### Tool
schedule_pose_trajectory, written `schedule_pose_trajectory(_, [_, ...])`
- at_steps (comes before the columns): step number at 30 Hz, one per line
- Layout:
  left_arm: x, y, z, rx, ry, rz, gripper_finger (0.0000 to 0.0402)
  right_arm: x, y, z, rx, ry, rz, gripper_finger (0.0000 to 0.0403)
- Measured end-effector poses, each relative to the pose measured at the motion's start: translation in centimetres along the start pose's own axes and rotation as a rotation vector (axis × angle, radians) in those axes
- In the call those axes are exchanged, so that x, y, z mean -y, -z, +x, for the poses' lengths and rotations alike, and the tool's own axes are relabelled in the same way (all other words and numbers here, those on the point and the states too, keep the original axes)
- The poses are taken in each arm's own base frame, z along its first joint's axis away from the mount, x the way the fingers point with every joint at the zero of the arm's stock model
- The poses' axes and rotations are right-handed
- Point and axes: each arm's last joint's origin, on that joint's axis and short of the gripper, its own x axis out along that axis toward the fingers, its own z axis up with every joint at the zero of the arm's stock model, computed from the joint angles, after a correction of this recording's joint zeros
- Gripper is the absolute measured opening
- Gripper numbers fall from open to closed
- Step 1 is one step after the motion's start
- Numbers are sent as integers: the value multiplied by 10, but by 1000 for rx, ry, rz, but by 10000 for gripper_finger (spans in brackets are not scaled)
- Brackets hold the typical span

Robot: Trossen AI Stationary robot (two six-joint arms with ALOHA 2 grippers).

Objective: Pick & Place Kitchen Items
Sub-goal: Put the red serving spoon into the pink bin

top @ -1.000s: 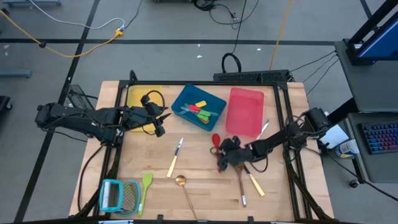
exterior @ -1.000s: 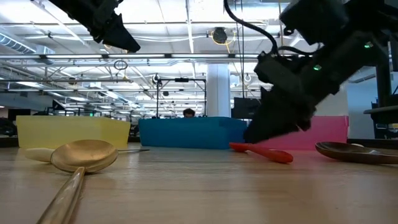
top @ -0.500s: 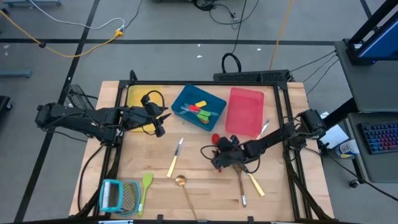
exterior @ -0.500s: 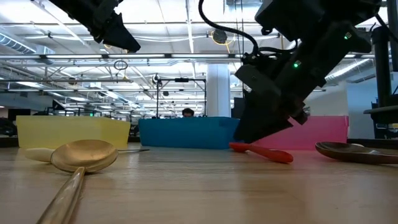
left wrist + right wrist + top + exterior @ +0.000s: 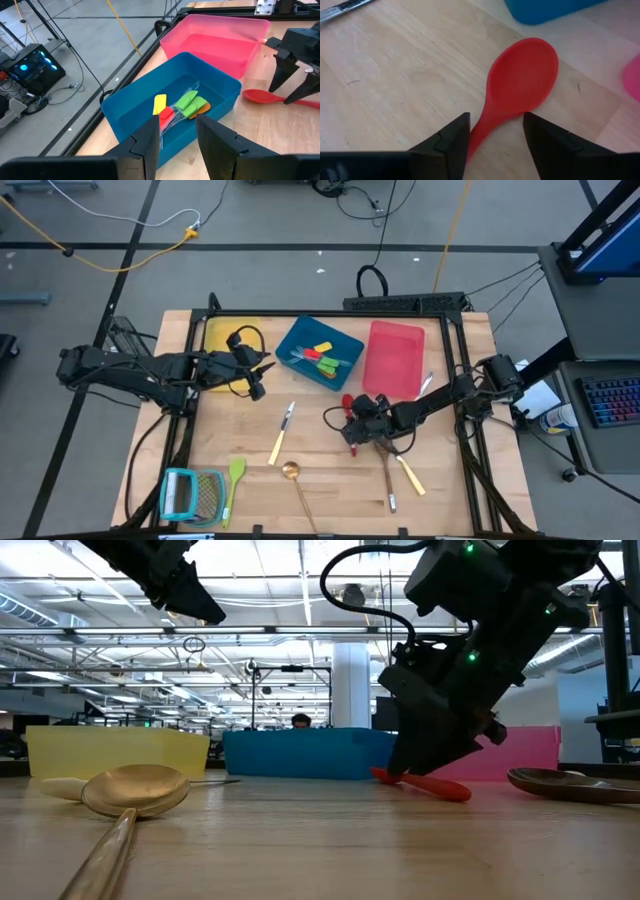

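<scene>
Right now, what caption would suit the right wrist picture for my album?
Open right fingers straddle the red spoon handle on the wooden table.

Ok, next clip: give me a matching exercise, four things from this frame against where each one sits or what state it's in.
Things:
1. red spoon
2. brass spoon
3. grater
4. left gripper

Places or states:
A. table's front left corner
B. between the right gripper's open fingers
C. in the air beside the yellow tray
D. flat near the front edge, middle

Pairs: 1-B, 2-D, 3-A, 4-C
</scene>
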Motion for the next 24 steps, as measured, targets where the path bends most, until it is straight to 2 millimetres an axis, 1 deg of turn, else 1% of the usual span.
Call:
schedule_pose_trajectory(2, [0,0,0,0,0,0,134,1,1,1,-5,7,-5,173])
schedule_pose_trajectory(6, [0,0,0,0,0,0,134,0,9,11,-41,17,32,163])
schedule_pose_trajectory(11, [0,0,0,0,1,-1,134,6,17,21,-84,66,-33,144])
schedule_pose_trajectory(15, [0,0,0,1,1,-3,134,8,16,22,-68,81,-118,106])
schedule_pose_trajectory(21, [0,0,0,4,-3,-4,134,12,11,24,-42,114,-227,30])
schedule_pose_trajectory(22, [0,0,0,4,-4,-3,134,12,9,23,-38,111,-234,22])
schedule_pose_trajectory(24, [0,0,0,5,-5,-1,134,10,5,18,-32,90,-253,20])
